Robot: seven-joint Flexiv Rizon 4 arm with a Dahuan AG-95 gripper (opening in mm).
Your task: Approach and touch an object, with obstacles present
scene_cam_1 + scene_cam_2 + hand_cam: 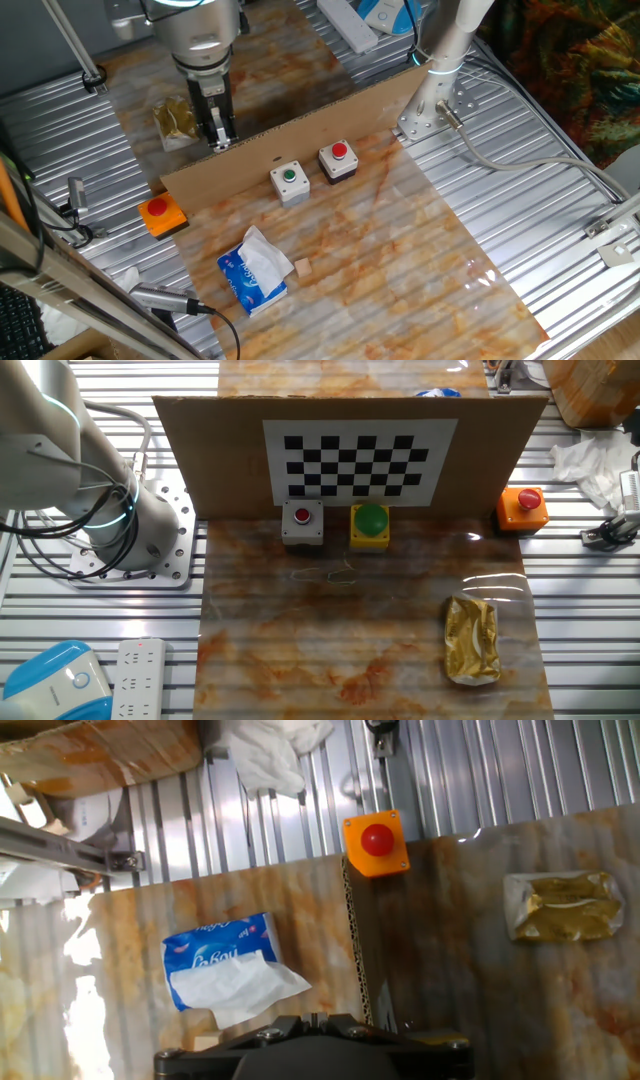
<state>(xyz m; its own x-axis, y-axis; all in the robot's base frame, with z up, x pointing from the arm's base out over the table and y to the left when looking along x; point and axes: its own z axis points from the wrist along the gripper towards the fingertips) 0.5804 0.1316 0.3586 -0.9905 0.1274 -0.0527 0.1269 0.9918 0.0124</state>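
Above the cardboard strip, claw with fingers close, grip state unclear.

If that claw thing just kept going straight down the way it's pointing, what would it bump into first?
Most likely the top edge of the cardboard wall: the hand view looks straight down along it, and the gripper hangs right over it. Depth is unclear, so it might just slip past to the tabletop.

I see a plain brown cardboard strip bearing a black-and-white checkerboard, a grey box with a red button, a green-buttoned box, an orange box topped red, a blue-and-white tissue pack, and a gold packet on orange-veined marble.
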